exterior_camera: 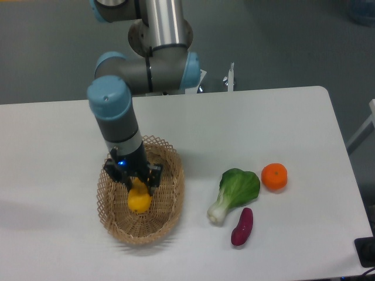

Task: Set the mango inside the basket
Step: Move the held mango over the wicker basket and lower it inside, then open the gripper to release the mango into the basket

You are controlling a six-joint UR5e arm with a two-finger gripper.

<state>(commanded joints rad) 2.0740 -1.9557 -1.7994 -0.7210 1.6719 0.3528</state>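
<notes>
Where gripper (pixel 133 180) closes, mango (pixel 139 199) hangs over basket (pixel 170 199).

The mango (pixel 139 200) — smooth, yellow-orange — is seen inside the basket (pixel 170 202), near the middle, its upper end hidden. The basket — oval, shallow, tan wicker with an open lattice rim — is set lengthwise on the bench.

One fixed camera looks down from opposite the arm's base.
</notes>
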